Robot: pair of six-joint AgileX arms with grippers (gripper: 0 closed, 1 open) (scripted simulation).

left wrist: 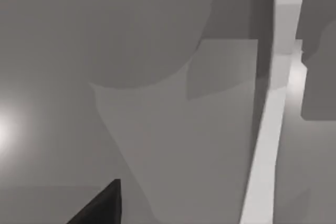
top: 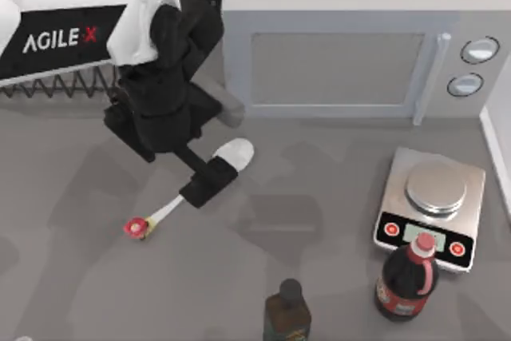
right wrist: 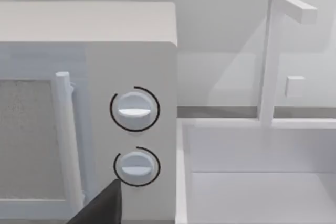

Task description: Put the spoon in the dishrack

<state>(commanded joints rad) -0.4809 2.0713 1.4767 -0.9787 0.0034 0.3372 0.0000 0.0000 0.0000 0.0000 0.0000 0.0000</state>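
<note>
Left gripper (top: 209, 182) over spoon (top: 233, 152), grey table (top: 319, 277)

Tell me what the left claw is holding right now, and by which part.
The left claw sits over the spoon at the upper part of its handle, next to the bowl; whether it has actually closed on it cannot be told.

Top view looking down at a slant on table (top: 239, 277), left wrist close over tabletop, right wrist facing microwave (right wrist: 131, 61) dials, microwave (top: 351, 45) shared with top view

Microwave (top: 359, 37): upper right of frame.
Kitchen scale (top: 432, 207): right, below microwave.
Red-capped bottle (top: 407, 277): lower right, touching scale.
Dark bottle (top: 287, 313): bottom centre.
</note>
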